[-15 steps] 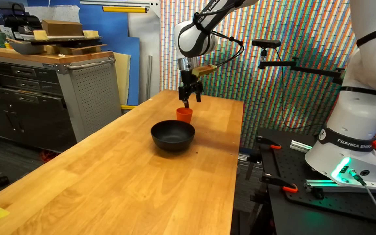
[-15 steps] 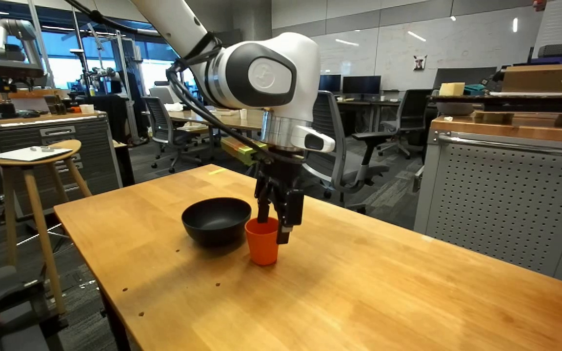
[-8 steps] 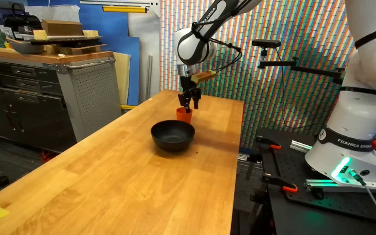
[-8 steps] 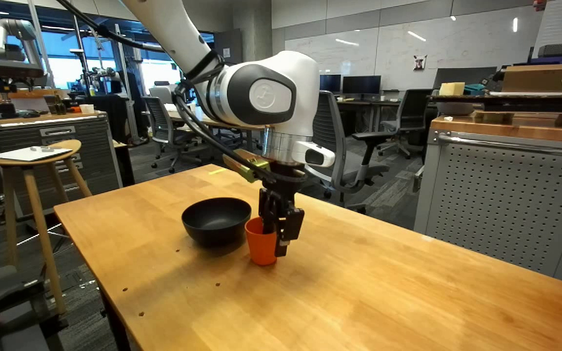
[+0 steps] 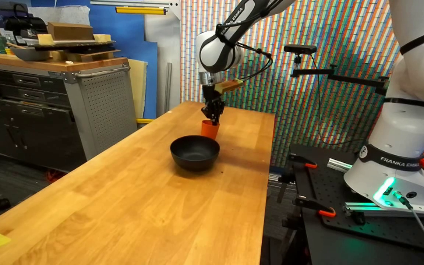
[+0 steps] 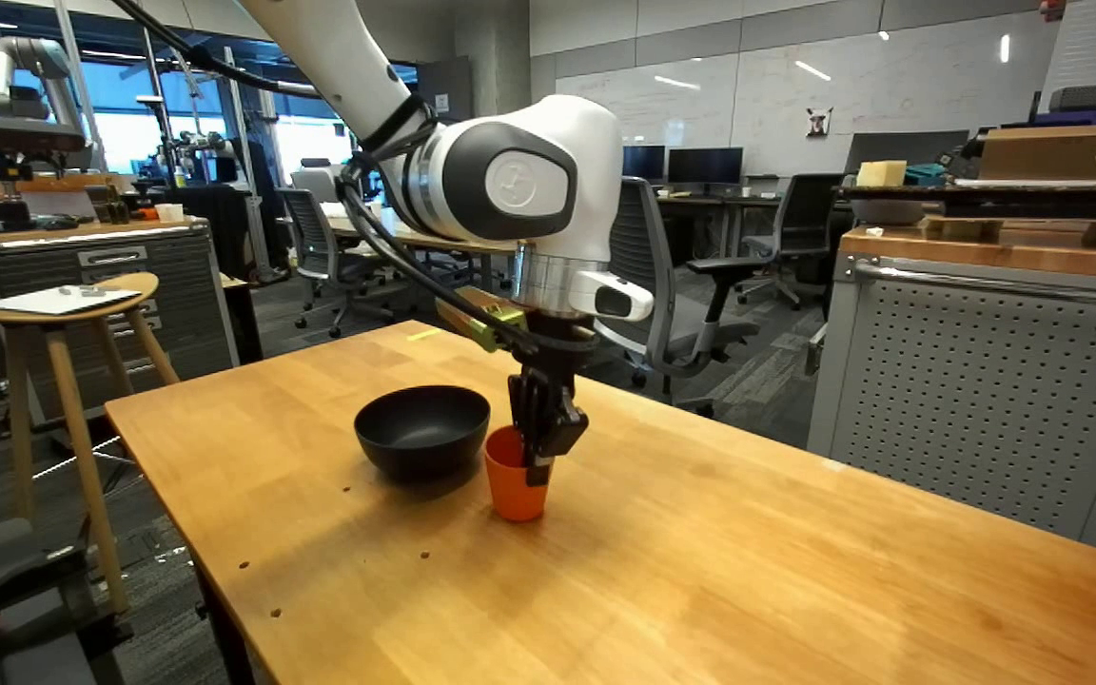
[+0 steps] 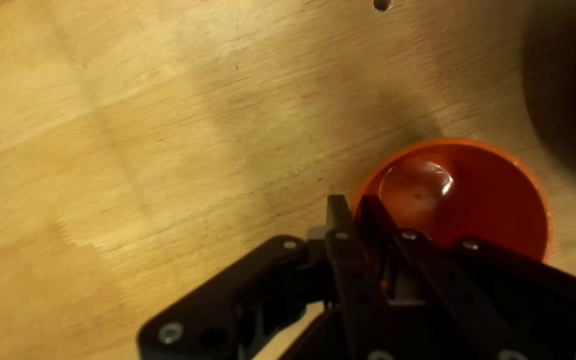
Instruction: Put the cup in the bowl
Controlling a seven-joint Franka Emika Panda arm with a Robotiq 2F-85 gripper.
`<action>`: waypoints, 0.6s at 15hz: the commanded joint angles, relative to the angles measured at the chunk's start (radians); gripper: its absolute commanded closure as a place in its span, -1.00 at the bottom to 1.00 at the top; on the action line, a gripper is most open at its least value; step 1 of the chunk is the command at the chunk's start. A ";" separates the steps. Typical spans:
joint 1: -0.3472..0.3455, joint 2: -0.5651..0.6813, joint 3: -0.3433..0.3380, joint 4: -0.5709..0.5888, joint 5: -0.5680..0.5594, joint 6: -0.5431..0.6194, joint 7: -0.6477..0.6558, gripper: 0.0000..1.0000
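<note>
Cup [image 6: 515, 497] stands near mid-frame on the wooden table [image 6: 748, 561] in an exterior view, just lower right of the bowl [image 6: 418, 463]. Not in the bowl yet.

Claw [image 7: 353, 201] narrow, pinching the cup's side wall: inner finger [image 7: 370, 215] inside the cup, outer finger [image 7: 339, 220] outside. Only one arm [image 6: 515, 181] at work, so no nearer-hand question.

Key relation: in the wrist view the claw comes in from the bottom edge and has the cup's left rim, so the cup's body lies to the right of the fingers. Dark shape at the right edge, taken as the bowl, lies past the cup on that same side, with bare wood between. Cup is thus between claw and bowl; its far side would lead the carry. Likely needs lift first, or the cup may knock the bowl.

Cup orientation: mouth up in both exterior views, long axis about vertical, maybe a slight lean. Base resting or barely off the wood, cannot tell. Claw points down, roughly along that axis. Off-centre wall grip might let the cup tip once raised. Step, judged: grasp made, lift next.
</note>
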 commanded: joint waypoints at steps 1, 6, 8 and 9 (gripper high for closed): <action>-0.010 -0.037 0.013 -0.005 0.039 -0.022 -0.020 0.99; -0.001 -0.140 0.025 -0.053 0.063 -0.083 -0.041 0.97; 0.013 -0.202 0.029 -0.083 0.052 -0.122 -0.036 0.97; 0.024 -0.234 0.033 -0.098 0.043 -0.147 -0.032 0.97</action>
